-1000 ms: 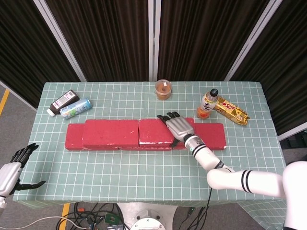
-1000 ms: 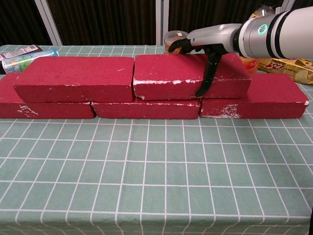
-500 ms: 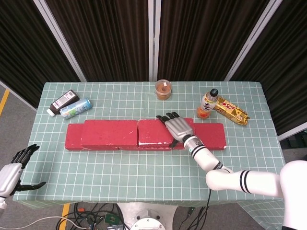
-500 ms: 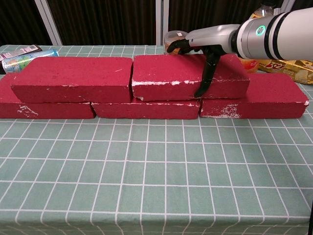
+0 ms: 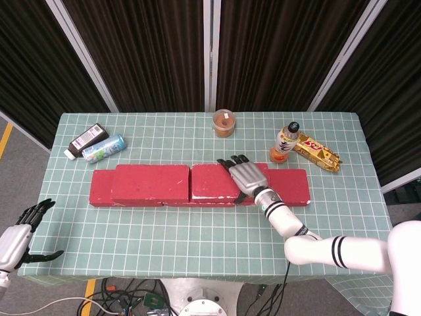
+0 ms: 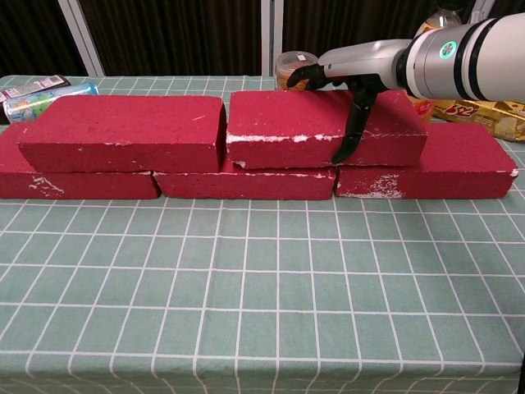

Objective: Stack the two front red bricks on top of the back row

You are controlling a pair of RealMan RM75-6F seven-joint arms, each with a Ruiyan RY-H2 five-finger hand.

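Green checked table (image 5: 197,230) carries my brick row; both upper red bricks (image 6: 123,131) sit stacked on the back row (image 6: 246,182). My right hand (image 5: 245,176) grips the right-hand upper brick (image 6: 324,127), palm flat, thumb down its front. My left hand (image 5: 16,237) hangs spread, empty, over the table edge.

Five red bricks form a two-layer wall on the surface. The bottom row holds three bricks laid end to end: the left base brick (image 6: 78,182), the middle base brick (image 6: 244,182) and the right base brick (image 6: 443,168). All lie flat, long sides facing the chest view. Two bricks rest on top. The upper left brick (image 6: 123,131) spans the left and middle base bricks. The upper right brick (image 6: 320,127) spans the middle and right base bricks. The two upper bricks sit end to end with a narrow seam between them. White chips mark the front edges of several bricks.
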